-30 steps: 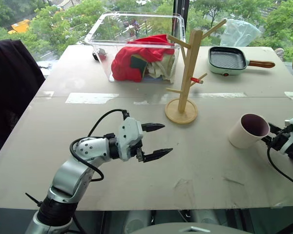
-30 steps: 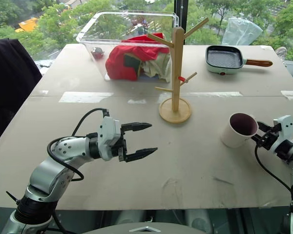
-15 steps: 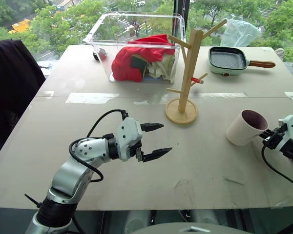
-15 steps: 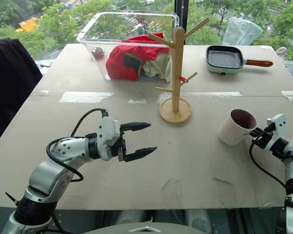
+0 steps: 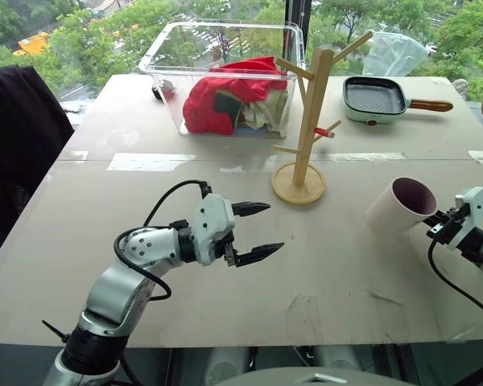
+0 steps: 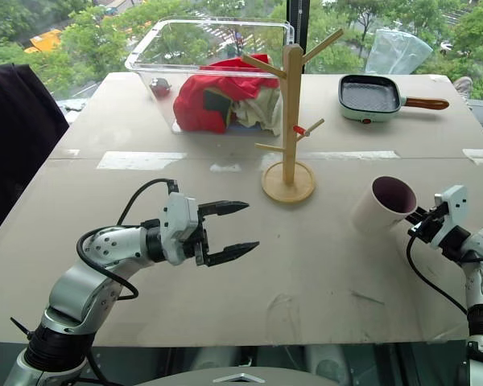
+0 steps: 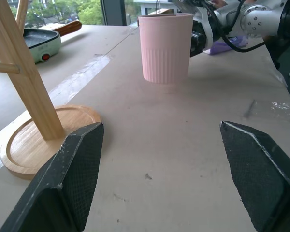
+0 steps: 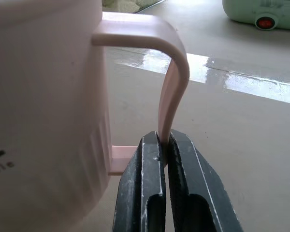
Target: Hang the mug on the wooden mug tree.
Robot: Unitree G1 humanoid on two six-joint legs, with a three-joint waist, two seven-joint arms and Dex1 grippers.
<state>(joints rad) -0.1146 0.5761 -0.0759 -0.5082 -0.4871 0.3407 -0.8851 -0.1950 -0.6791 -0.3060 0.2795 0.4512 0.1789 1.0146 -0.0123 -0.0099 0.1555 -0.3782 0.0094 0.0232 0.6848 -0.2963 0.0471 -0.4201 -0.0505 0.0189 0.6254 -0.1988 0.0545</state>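
Right wrist view: mug [image 8: 48, 96] handle between gripper [image 8: 163, 145] fingers

The mug [image 8: 48, 106] runs off the edge in the right wrist view, so you only get part of its wall, the handle and a scrap of dark lettering that's too cut off to read. In the left wrist view the wooden mug tree [image 7: 24, 87] is chopped too, just the lower post, two peg stubs and part of the round base. Whatever's under the red cloth [image 5: 225, 100] in the clear bin [image 5: 225, 48] is hidden, and the small dark thing [image 5: 163, 90] in the bin's corner is too tiny to make out.
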